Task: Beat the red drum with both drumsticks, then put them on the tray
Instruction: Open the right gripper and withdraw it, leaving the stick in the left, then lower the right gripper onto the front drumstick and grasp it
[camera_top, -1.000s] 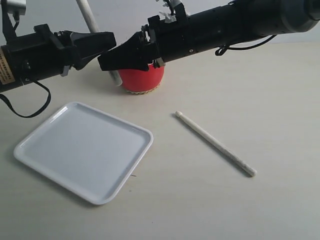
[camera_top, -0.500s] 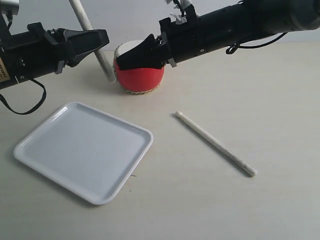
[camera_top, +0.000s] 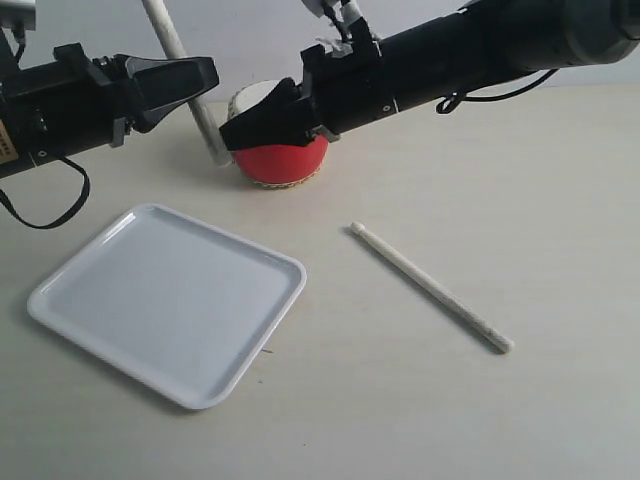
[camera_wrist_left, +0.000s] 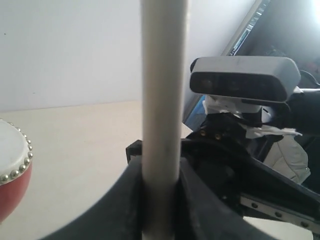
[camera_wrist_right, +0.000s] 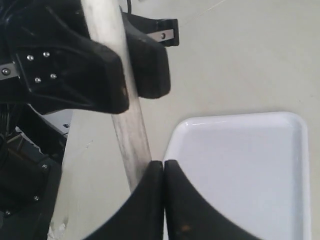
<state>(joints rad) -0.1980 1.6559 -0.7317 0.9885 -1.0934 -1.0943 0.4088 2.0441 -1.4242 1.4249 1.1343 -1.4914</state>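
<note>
Your rectangular white plastic tray (camera_top: 165, 300), near left, looks smooth and glossy. The small red barrel drum (camera_top: 285, 163), far centre, has a shiny body ringed with bright metal studs (camera_wrist_left: 15, 172). The slim pale wooden drumstick (camera_top: 430, 287) on the right is matt, like the beige tabletop (camera_top: 520, 180).

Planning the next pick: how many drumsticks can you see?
2: one drumstick in the left gripper by the red drum, the other drumstick on the table right of the tray.
</note>
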